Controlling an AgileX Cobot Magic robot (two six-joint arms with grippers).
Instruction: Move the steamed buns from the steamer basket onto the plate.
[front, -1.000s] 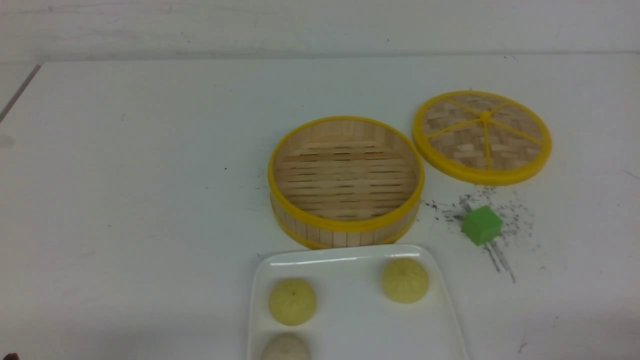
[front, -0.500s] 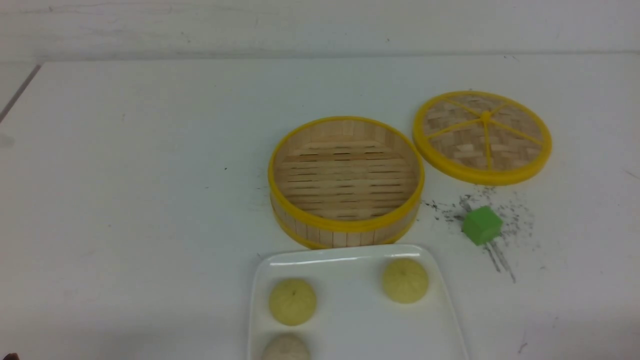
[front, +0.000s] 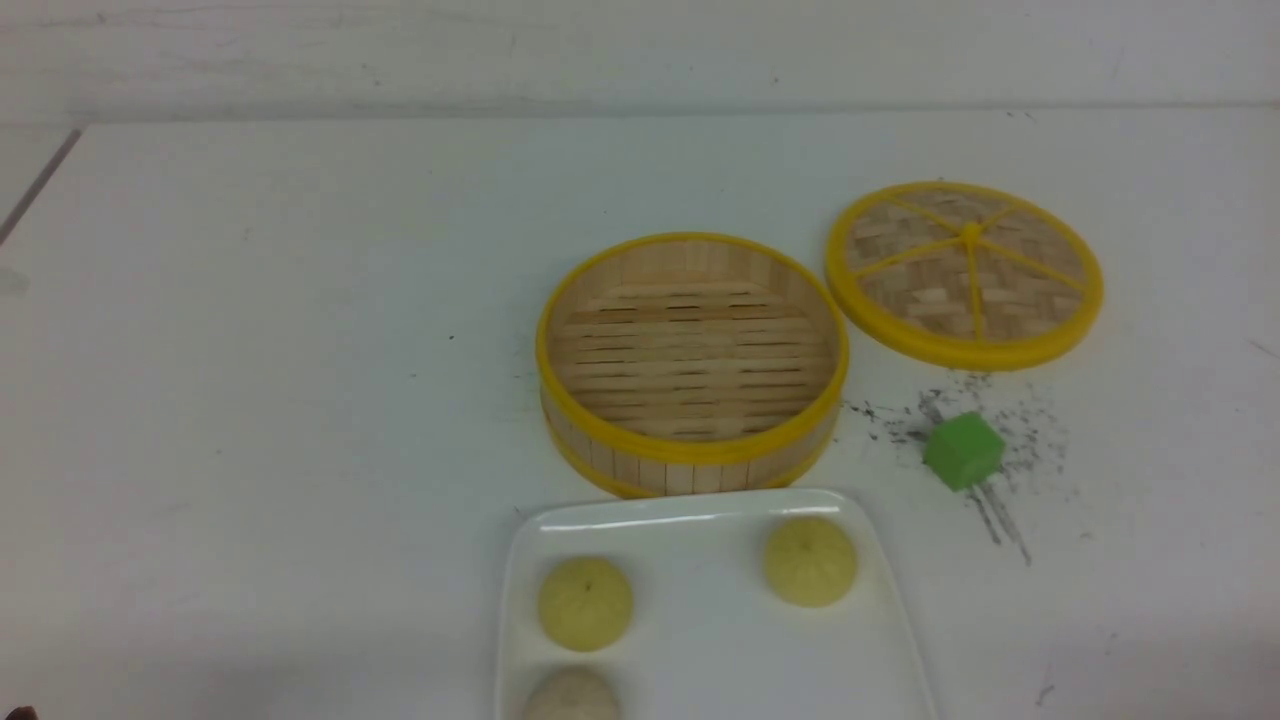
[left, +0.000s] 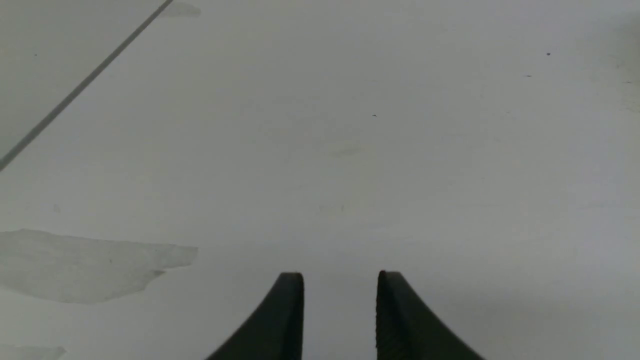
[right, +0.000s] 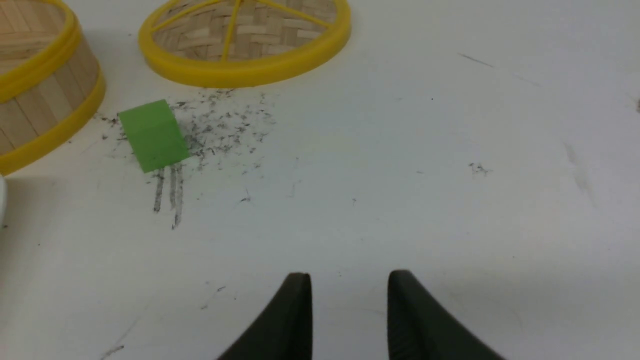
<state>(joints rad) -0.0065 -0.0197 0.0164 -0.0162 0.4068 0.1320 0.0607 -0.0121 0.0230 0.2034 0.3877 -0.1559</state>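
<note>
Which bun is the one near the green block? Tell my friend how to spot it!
Find the big white plate. Look at its far right corner, nearest the green block. That yellow bun sits alone, away from the other two on the left.

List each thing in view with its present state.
Steamer basket: uncovered, no buns inside
Woven lid: off the basket
Plate: holding three buns
Left end effector: open, nothing held
Right end effector: open, nothing held
</note>
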